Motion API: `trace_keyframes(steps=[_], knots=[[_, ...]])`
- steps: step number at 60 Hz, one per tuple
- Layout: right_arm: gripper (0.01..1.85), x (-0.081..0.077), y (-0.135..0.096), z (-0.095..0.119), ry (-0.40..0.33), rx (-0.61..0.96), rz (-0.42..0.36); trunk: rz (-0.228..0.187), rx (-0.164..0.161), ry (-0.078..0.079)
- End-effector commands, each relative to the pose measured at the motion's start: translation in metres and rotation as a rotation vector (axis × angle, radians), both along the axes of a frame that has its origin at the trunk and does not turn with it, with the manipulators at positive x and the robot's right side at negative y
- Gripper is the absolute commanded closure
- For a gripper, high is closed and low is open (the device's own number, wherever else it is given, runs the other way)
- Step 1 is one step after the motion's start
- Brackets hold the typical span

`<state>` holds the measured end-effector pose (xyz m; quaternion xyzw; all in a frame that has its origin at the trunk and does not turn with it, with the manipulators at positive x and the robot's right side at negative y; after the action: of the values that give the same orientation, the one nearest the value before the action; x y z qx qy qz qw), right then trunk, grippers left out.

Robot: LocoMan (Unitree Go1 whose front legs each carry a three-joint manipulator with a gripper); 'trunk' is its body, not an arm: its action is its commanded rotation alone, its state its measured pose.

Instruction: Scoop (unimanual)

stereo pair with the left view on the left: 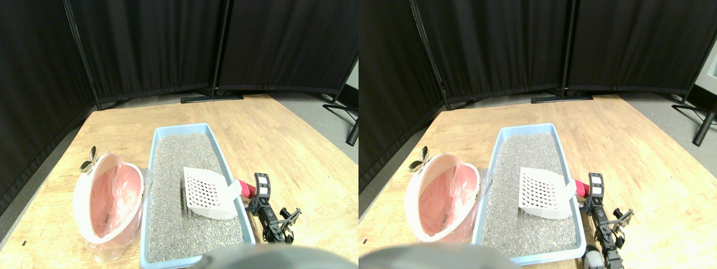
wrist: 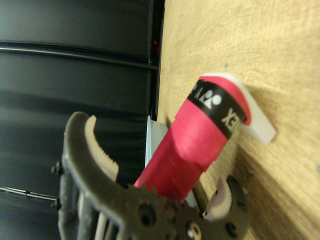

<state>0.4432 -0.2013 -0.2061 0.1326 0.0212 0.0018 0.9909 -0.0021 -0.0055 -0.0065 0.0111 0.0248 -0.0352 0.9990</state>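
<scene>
Handle [wrist: 195, 145] between spread fingers [wrist: 100, 145]

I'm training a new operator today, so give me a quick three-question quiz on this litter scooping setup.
1. True or false: the white slotted scoop rests in the blue litter tray.
2. Which side of the tray does the pink-lined bin stand on in the stereo view? A) left B) right C) behind it
3. What colour is the wrapped handle that sits between the right pincer's parted jaws?

Key: 1 true; 2 A; 3 red, with a black band.
</scene>
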Motion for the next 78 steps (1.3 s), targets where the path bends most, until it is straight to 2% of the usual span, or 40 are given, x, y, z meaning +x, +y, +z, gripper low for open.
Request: trace_keyframes(steps=[1, 13, 22, 38, 39, 40, 41, 43, 44, 45, 47, 56, 68, 78], knots=[[0.84, 0.009, 0.002, 0.013, -0.051, -0.008, 0.006, 0.005, -0.020, -0.003], [0.81, 0.018, 0.003, 0.010, -0.024, 0.017, 0.006, 0.007, -0.018, 0.002], [0.85, 0.020, 0.004, 0.007, -0.009, 0.034, 0.010, 0.015, -0.021, 0.000], [0.96, 0.023, 0.009, 0.011, -0.025, 0.028, 0.038, 0.025, -0.026, -0.008], [1.04, 0.022, 0.010, 0.012, -0.024, 0.028, 0.041, 0.025, -0.026, -0.008], [1.04, 0.022, 0.010, 0.012, -0.024, 0.028, 0.041, 0.025, -0.026, -0.008], [1.17, 0.022, 0.010, 0.013, -0.029, 0.029, 0.047, 0.026, -0.026, -0.008], [1.23, 0.022, 0.010, 0.013, -0.034, 0.027, 0.053, 0.026, -0.026, -0.008], [1.39, 0.021, 0.011, 0.012, -0.050, 0.020, 0.063, 0.032, -0.025, -0.007], [1.39, 0.021, 0.011, 0.012, -0.050, 0.020, 0.063, 0.032, -0.025, -0.007], [1.81, 0.021, 0.011, 0.011, -0.076, -0.007, 0.097, 0.034, -0.025, -0.007], [1.81, 0.019, 0.009, 0.010, -0.074, -0.020, 0.129, 0.035, -0.031, -0.005], [1.81, 0.009, 0.004, 0.018, -0.077, -0.034, 0.106, 0.041, -0.037, -0.005], [1.81, 0.003, 0.001, 0.028, -0.155, -0.065, 0.149, 0.049, -0.042, -0.003]])
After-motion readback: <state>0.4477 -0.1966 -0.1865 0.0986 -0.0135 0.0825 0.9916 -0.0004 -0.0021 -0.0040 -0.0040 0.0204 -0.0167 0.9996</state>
